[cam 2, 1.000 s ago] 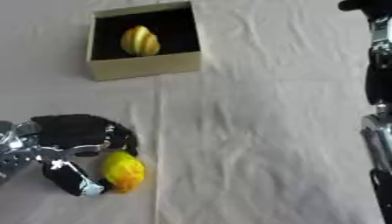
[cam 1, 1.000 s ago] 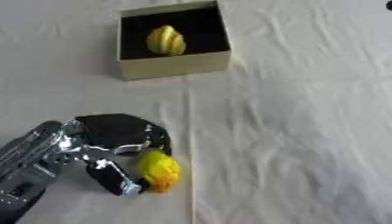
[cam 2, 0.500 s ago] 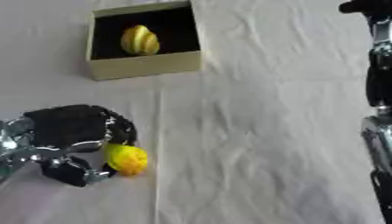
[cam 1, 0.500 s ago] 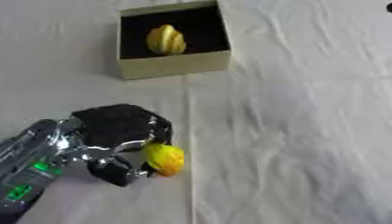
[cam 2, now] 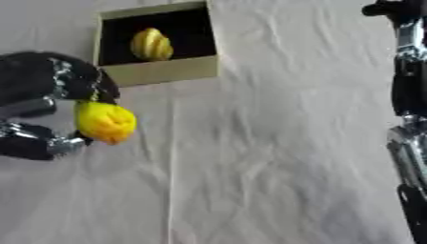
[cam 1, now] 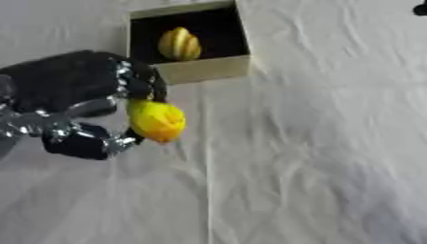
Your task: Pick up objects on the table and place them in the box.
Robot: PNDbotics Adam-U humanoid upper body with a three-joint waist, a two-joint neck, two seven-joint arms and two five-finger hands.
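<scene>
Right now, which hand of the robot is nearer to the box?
Left. The left hand, holding a yellow fruit, is just beside the box; the right arm stays far off at the right edge.

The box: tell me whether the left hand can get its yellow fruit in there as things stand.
Probably yes. The left hand holds the yellow fruit just short of the box's near wall. The box is open on top, and the croissant inside leaves dark floor free around it.

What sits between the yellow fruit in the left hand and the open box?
Nothing but bare white tablecloth. In the left eye view the left hand holds the yellow fruit just short of the cream cardboard box.
</scene>
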